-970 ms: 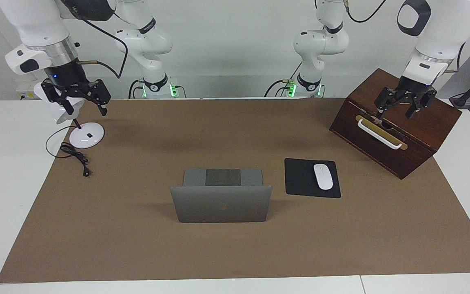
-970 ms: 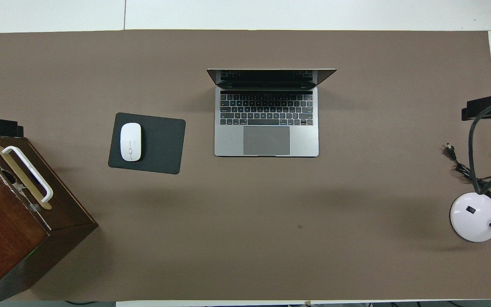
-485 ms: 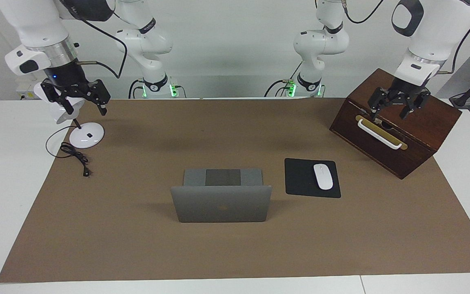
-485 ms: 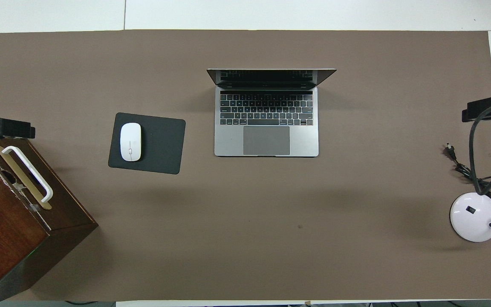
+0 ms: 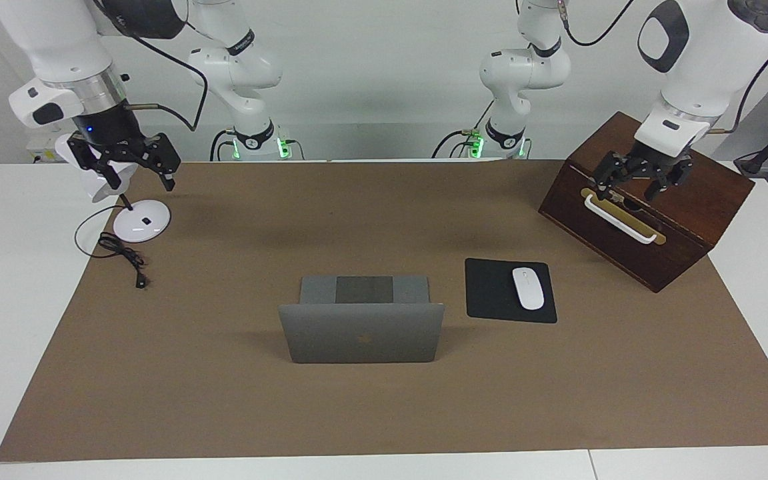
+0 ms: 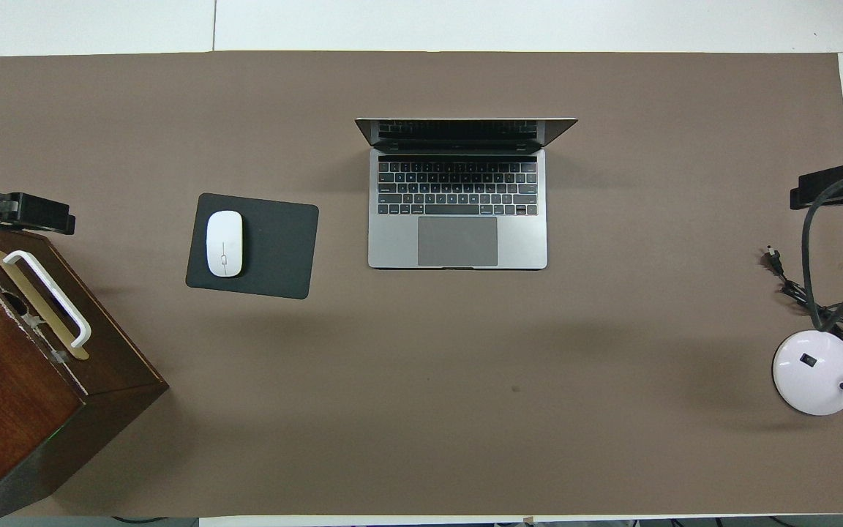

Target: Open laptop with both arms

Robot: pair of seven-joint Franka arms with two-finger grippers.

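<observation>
Both arms are up in the air, nowhere near the laptop (image 5: 361, 320), which sits open around the middle of the brown mat (image 5: 384, 413) with its lid upright and the keyboard facing the robots.

The left end effector (image 5: 636, 180) hangs over the wooden box (image 5: 684, 220) at the left arm's end of the worktop, just above the white handle (image 5: 621, 219), wrist tilted and fingers pointing down. Its fingers are spread apart with nothing between them. The right end effector (image 5: 139, 172) hovers over the white desk lamp (image 5: 142, 221) at the right arm's end, also pointing down, fingers splayed wide and not holding anything.

Compared with a second ago, the left end effector has slid along the box top toward the middle of the worktop and now sits over the handle's end. The right one has barely shifted, maybe a touch lower. The laptop hasn't budged.

The mat covers most of the white worktop (image 5: 4, 300). A black mouse pad (image 5: 491, 293) with a white mouse (image 5: 528, 288) on it lies beside the laptop, toward the box. The lamp's black cord (image 5: 124, 257) curls on the mat. There's a plain white wall at the robots' end.
</observation>
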